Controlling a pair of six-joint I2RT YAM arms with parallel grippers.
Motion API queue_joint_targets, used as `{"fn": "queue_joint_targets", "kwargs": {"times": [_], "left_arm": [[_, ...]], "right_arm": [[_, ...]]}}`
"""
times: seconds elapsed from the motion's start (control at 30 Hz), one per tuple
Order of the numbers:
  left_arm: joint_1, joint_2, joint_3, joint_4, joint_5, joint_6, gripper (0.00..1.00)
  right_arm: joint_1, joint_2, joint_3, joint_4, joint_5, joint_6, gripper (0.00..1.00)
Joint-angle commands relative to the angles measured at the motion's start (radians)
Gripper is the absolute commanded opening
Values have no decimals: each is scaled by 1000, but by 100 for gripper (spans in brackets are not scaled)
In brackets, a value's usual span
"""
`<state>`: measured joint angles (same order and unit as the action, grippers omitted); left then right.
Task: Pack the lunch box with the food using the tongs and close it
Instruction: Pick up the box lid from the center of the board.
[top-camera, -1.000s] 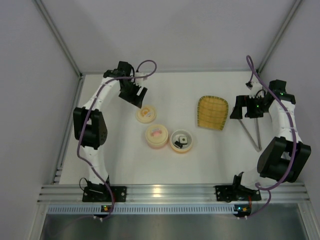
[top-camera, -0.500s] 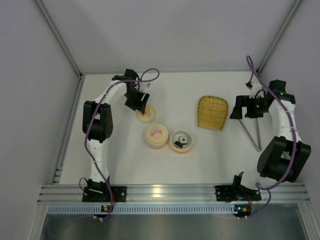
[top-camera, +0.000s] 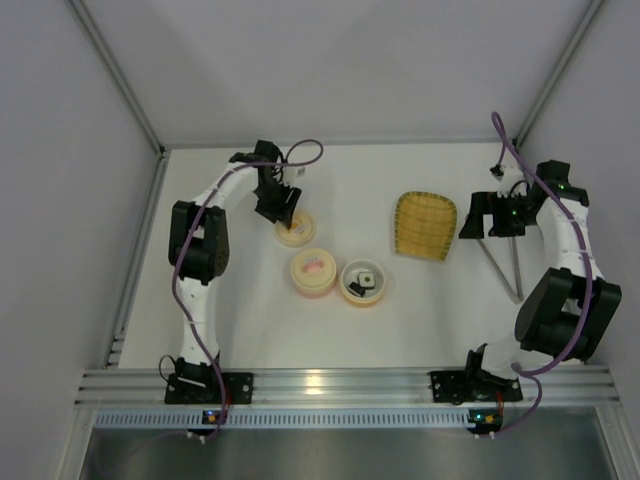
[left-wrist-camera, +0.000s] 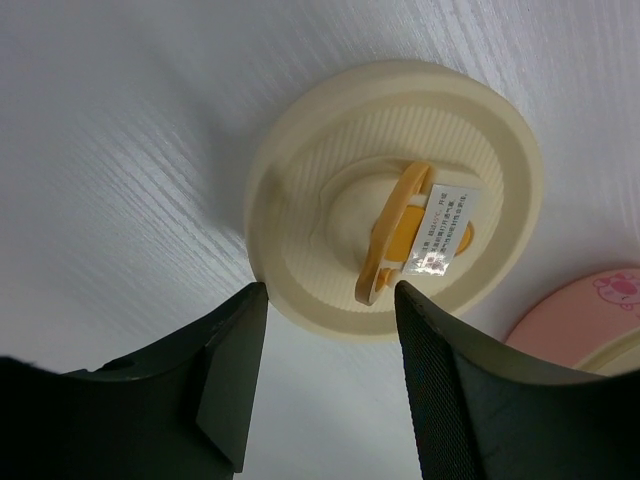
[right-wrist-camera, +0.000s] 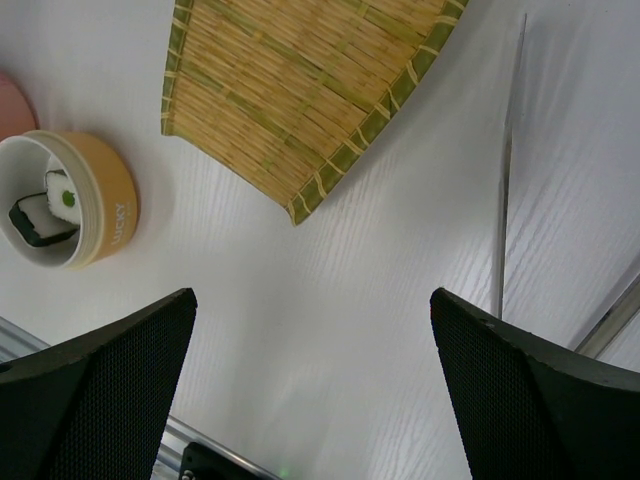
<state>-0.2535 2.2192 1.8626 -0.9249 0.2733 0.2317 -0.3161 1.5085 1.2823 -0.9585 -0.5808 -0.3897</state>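
Left wrist view: the left gripper (left-wrist-camera: 328, 305) hangs with its jaws partly open over the near rim of a cream lid (left-wrist-camera: 300, 190), gripping nothing. The lid's orange handle (left-wrist-camera: 392, 235) stands just beyond them. The right gripper (right-wrist-camera: 312, 300) is spread wide and empty, between the woven tray (right-wrist-camera: 300, 80) and the tongs (right-wrist-camera: 503, 170), which lie flat on the table (right-wrist-camera: 330, 250). The orange bowl (right-wrist-camera: 100, 215) holds two sushi pieces (right-wrist-camera: 55, 200).
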Motion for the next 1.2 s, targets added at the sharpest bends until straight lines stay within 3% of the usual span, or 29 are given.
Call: {"fn": "queue_joint_targets", "kwargs": {"times": [0.0, 0.5, 0.73, 0.97, 1.17], "left_arm": [[-23, -49, -11, 67, -40, -17, 59], [-79, -95, -39, 109, -121, -23, 59], [-96, -84, -40, 94, -88, -17, 59], [-112, -70, -60, 103, -72, -22, 51], [-122, -58, -68, 107, -85, -22, 38]], "right_arm": [[11, -1, 3, 18, -21, -8, 100], [11, 4, -3, 24, -19, -11, 99], [11, 7, -3, 26, -21, -9, 100], [11, 7, -1, 23, -16, -12, 99], [12, 7, -6, 24, -16, -14, 99]]}}
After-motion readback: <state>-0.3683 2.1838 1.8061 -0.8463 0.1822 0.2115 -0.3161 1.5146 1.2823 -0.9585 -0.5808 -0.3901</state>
